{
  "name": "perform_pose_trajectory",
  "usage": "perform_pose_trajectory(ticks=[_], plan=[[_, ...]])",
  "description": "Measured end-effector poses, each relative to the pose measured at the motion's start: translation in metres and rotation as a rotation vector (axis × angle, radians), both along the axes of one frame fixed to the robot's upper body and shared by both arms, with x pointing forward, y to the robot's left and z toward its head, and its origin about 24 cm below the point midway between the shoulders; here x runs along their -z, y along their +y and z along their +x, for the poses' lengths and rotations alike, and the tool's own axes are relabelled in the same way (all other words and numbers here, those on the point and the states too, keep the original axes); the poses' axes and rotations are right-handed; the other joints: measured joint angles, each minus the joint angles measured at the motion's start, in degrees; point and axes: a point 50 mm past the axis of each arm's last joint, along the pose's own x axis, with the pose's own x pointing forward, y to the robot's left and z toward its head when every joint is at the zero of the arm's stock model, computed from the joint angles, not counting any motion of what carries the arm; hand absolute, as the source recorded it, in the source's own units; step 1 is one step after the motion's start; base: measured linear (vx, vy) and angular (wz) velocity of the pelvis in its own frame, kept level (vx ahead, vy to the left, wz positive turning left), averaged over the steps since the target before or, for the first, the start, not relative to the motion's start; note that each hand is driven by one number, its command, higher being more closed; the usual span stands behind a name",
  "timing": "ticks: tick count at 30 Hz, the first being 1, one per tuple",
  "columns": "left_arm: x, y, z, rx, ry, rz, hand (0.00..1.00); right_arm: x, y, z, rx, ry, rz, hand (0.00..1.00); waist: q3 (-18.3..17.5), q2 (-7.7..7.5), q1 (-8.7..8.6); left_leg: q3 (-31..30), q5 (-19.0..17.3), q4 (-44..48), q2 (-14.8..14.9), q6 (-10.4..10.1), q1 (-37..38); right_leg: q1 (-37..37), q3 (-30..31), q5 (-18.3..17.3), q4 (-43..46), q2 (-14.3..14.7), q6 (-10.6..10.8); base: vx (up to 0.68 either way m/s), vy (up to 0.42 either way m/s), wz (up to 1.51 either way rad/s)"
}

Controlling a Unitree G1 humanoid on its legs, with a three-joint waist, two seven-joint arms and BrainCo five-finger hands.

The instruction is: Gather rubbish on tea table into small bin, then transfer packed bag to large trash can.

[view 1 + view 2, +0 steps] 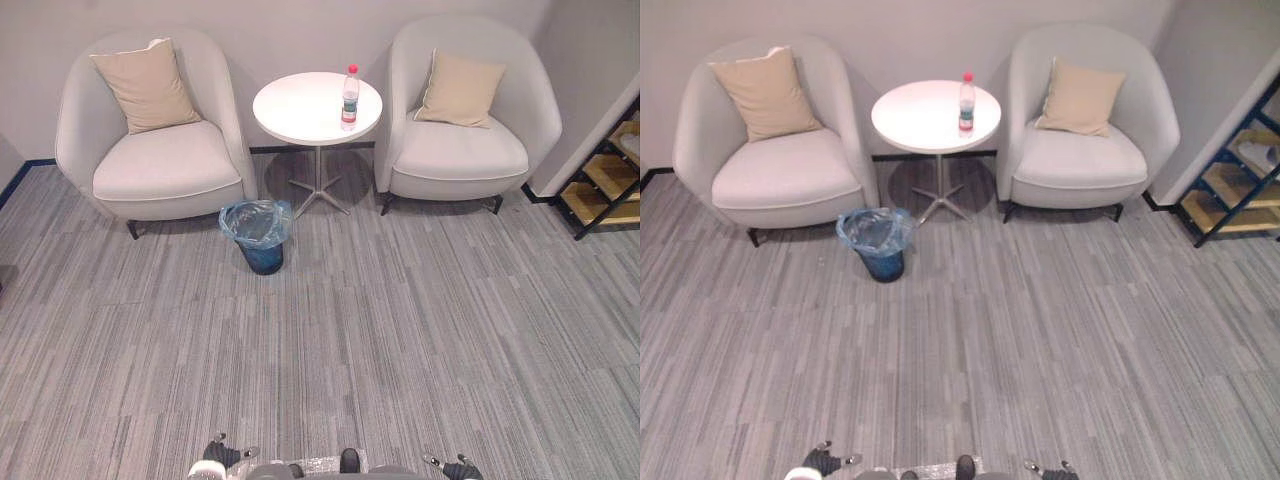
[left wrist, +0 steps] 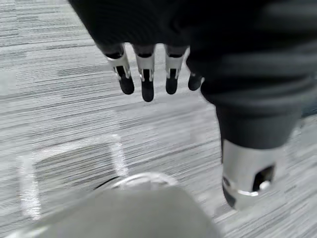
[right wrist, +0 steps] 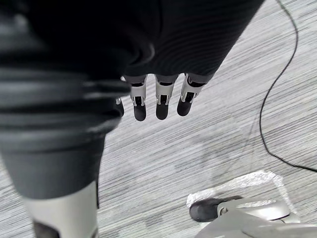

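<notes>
Fingers (image 2: 147,84) first: on our left hand (image 2: 163,25) they hang straight and side by side, slightly spread, dark tips aimed at the grey carpet (image 2: 59,109), pinching nothing. Over on our right hand (image 3: 163,34) the fingers (image 3: 162,101) look the same, straight and loose above that carpet. Both hands sit low at our sides, well apart from the furniture.

Moving outward, we see the small bin (image 1: 262,255) on the floor by the left chair's front corner. It is lined with a blue bag (image 1: 255,218) whose rim folds over the edge; what lies inside we cannot tell. Beyond it stands the round white table (image 1: 300,112). Upright near its right edge is a clear bottle (image 1: 350,98) with a red cap, its label too small to read. Pale armchairs (image 1: 165,165) flank the table, each with a tan cushion (image 1: 148,85).
</notes>
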Motion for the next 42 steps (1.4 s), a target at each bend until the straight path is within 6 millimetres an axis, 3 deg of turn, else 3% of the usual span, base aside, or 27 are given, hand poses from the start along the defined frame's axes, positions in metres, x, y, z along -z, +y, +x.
perform_pose_trajectory(ticks=[2,4,6,8,9,10,11,12,13,14,15,16,18,22,24,25,26,27,29,31,32,34,35,37,39,41,42], plan=[[-0.001,0.000,0.002,-0.014,-0.011,-0.008,0.00,0.000,-0.001,0.002,0.008,-0.004,-0.002,0.00,0.2,0.11,0.17,-0.1,-0.1,-2.4,-0.3,-0.1,-2.1,1.4,1.0,-1.3,0.1,-1.5,-0.1,0.20,0.054,-0.24],[-0.001,0.000,0.003,-0.026,-0.020,-0.014,0.00,-0.001,-0.001,0.003,0.014,-0.008,-0.001,0.00,0.3,0.07,0.49,-0.4,0.6,-9.7,-2.2,-0.3,-3.7,2.1,2.2,-2.2,-0.1,-3.4,1.3,0.24,0.106,-0.28],[-0.002,-0.002,0.005,-0.033,-0.027,-0.019,0.00,-0.001,-0.001,0.006,0.017,-0.016,-0.002,0.00,0.7,0.14,0.54,-1.7,4.8,-21.1,-5.4,-0.6,-4.8,2.9,3.3,-3.6,-0.4,-5.3,2.9,0.30,0.156,-0.29],[-0.001,-0.006,0.004,-0.043,-0.029,-0.034,0.00,-0.003,-0.006,0.010,0.015,-0.025,-0.014,0.00,0.8,1.27,0.99,-4.3,9.7,-30.2,-6.3,-0.9,-4.5,3.2,4.6,-5.4,-0.2,-5.5,4.8,0.33,0.221,-0.54],[0.001,-0.008,0.000,-0.056,-0.022,-0.043,0.00,-0.004,-0.008,0.011,0.013,-0.026,-0.023,0.00,0.9,2.18,1.09,-6.1,11.4,-30.4,-5.7,1.1,-4.4,4.0,5.9,-7.4,0.5,-4.5,5.7,0.41,0.317,-0.70],[0.000,-0.003,-0.001,-0.080,-0.023,-0.038,0.00,-0.003,-0.004,0.011,0.013,-0.025,-0.013,0.00,0.9,1.41,1.25,-6.2,12.7,-27.9,-6.5,2.3,-4.4,4.0,7.0,-9.4,2.6,-5.5,6.9,0.44,0.310,-0.64],[-0.001,0.004,-0.002,-0.085,-0.025,-0.021,0.00,-0.002,0.003,0.012,0.015,-0.027,0.003,0.00,0.4,-0.67,1.79,-4.7,10.6,-27.1,-7.9,3.2,-4.2,3.1,7.2,-10.8,5.9,-7.3,8.2,0.55,0.321,-0.48],[-0.002,0.006,0.001,-0.083,-0.031,-0.016,0.00,-0.002,0.005,0.013,0.013,-0.033,0.007,0.00,0.1,-1.48,1.84,-3.7,9.3,-27.4,-8.6,3.6,-3.7,0.7,7.3,-11.1,10.3,-8.1,8.8,0.53,0.270,-0.43],[-0.002,0.006,0.002,-0.086,-0.034,-0.017,0.00,-0.002,0.008,0.016,0.010,-0.038,0.014,0.00,0.1,-1.55,2.02,-2.9,8.6,-27.9,-8.8,3.7,-2.6,-2.0,7.4,-11.0,16.4,-8.4,9.0,0.43,0.217,-0.43],[-0.002,0.005,0.002,-0.091,-0.033,-0.019,0.00,-0.003,0.009,0.021,0.002,-0.051,0.012,0.00,0.2,-1.63,2.34,-2.0,7.6,-28.8,-9.3,4.4,-0.5,-5.5,7.4,-10.6,24.5,-8.9,11.1,0.40,0.217,-0.52],[-0.002,0.005,0.000,-0.101,-0.028,-0.025,0.00,-0.005,0.010,0.029,-0.007,-0.078,0.027,0.00,0.3,-1.56,2.66,-1.2,7.1,-30.2,-9.8,5.0,2.6,-9.2,7.4,-10.8,34.6,-9.7,14.9,0.41,0.203,-0.44],[-0.001,0.004,-0.001,-0.103,-0.026,-0.031,0.00,-0.007,0.011,0.034,-0.005,-0.111,0.060,0.00,0.4,-1.36,2.49,-0.5,6.7,-31.3,-10.1,5.0,5.1,-11.1,6.9,-11.5,39.8,-10.0,15.3,0.48,0.210,-0.37],[-0.002,-0.002,0.003,-0.066,-0.037,-0.047,0.00,-0.013,0.016,0.050,-0.026,-0.202,0.097,0.00,0.8,0.19,1.63,0.0,6.7,-34.8,-10.0,4.8,11.2,-15.3,-1.1,-13.6,43.8,-11.7,11.8,0.41,0.129,-0.11],[-0.004,-0.014,0.015,-0.048,-0.082,-0.082,0.00,-0.018,0.009,0.058,-0.066,-0.229,0.039,0.00,1.6,1.88,0.73,-0.4,5.2,-35.8,-7.6,2.4,15.3,-22.3,-8.6,-12.9,32.2,-10.8,8.2,0.35,-0.036,0.07],[-0.004,-0.016,0.016,-0.049,-0.086,-0.082,0.00,-0.018,0.005,0.056,-0.042,-0.220,0.015,0.00,1.8,1.95,0.04,-1.7,3.6,-35.8,-6.4,0.0,17.9,-24.2,-7.7,-5.7,21.8,-9.3,7.8,0.38,-0.160,0.23],[-0.004,-0.016,0.016,-0.049,-0.087,-0.079,0.00,-0.017,0.006,0.054,-0.053,-0.207,0.009,0.00,1.6,0.81,-0.32,-2.5,2.9,-35.9,-6.7,-1.0,19.0,-23.9,-6.4,-0.2,16.6,-9.2,7.6,0.40,-0.227,0.44],[-0.004,-0.019,0.017,-0.052,-0.087,-0.085,0.00,-0.015,0.006,0.050,-0.052,-0.190,0.010,0.00,1.6,0.18,-0.79,-4.6,1.2,-35.8,-6.8,-1.9,20.4,-24.2,-5.1,5.3,17.5,-8.9,6.1,0.39,-0.249,0.32],[-0.002,-0.031,0.018,-0.059,-0.087,-0.120,0.00,-0.016,-0.002,0.049,-0.061,-0.177,-0.015,0.00,1.2,2.13,-0.45,-5.6,0.9,-35.8,-4.5,-2.0,20.7,-24.1,-6.0,4.3,18.9,-7.4,5.4,0.38,-0.266,0.27],[-0.002,-0.045,0.021,-0.045,-0.093,-0.148,0.00,-0.016,-0.006,0.047,-0.062,-0.166,-0.025,0.00,1.1,2.92,-0.86,-7.0,0.8,-33.2,-2.9,-2.2,19.5,-23.6,-7.7,1.0,18.9,-6.9,4.8,0.34,-0.290,0.35],[-0.004,-0.053,0.031,-0.036,-0.110,-0.166,0.00,-0.014,-0.007,0.043,-0.055,-0.140,-0.025,0.00,1.9,3.18,-1.98,-9.0,1.0,-20.2,-0.7,-2.4,14.2,-19.8,-10.0,-1.4,17.7,-6.4,4.0,0.31,-0.341,0.71],[-0.006,-0.053,0.034,-0.069,-0.134,-0.179,0.00,-0.013,-0.008,0.039,-0.047,-0.122,-0.030,0.00,2.3,3.08,-1.67,-9.6,2.1,-9.2,1.4,-4.0,10.5,-16.4,-11.0,-2.7,16.8,-5.7,3.4,0.20,-0.212,0.42],[-0.009,-0.056,0.040,-0.108,-0.171,-0.198,0.00,-0.011,-0.009,0.031,-0.038,-0.106,-0.040,0.00,2.8,2.96,-0.35,-7.0,1.7,5.3,5.4,-3.2,4.9,-10.4,-12.0,-5.6,15.9,-4.7,3.3,0.24,-0.156,0.12],[-0.010,-0.056,0.040,-0.109,-0.175,-0.201,0.00,-0.011,-0.009,0.030,-0.035,-0.105,-0.040,0.00,2.8,2.95,-0.32,-6.2,1.5,5.9,5.7,-2.8,4.1,-9.5,-12.1,-5.9,15.4,-4.7,3.2,0.27,-0.151,0.09],[-0.012,-0.059,0.044,-0.113,-0.194,-0.211,0.00,-0.010,-0.009,0.028,-0.014,-0.099,-0.035,0.00,2.8,2.86,-0.04,-3.4,0.9,2.4,5.0,-1.8,0.0,-5.9,-12.2,-6.2,11.8,-4.8,3.9,0.22,-0.080,0.02],[-0.013,-0.059,0.046,-0.115,-0.210,-0.217,0.00,-0.010,-0.009,0.030,-0.013,-0.101,-0.036,0.00,2.9,2.68,0.55,-2.7,1.2,-9.2,1.4,-1.8,-1.3,-3.1,-12.0,-5.8,9.1,-5.6,4.8,0.31,0.005,-0.13],[-0.013,-0.060,0.046,-0.105,-0.210,-0.218,0.00,-0.010,-0.008,0.028,-0.002,-0.097,-0.014,0.00,2.9,2.63,0.75,-3.4,5.2,-24.0,-2.9,-2.3,-0.7,-1.0,-11.6,-6.2,7.8,-6.3,5.8,0.45,0.103,-0.14],[-0.013,-0.061,0.046,-0.096,-0.211,-0.220,0.00,-0.010,-0.008,0.029,0.009,-0.107,-0.011,0.00,2.7,2.88,1.03,-3.8,11.1,-30.7,-4.3,-1.0,0.1,0.3,-10.8,-6.8,7.2,-5.9,6.7,0.41,0.136,-0.27]])
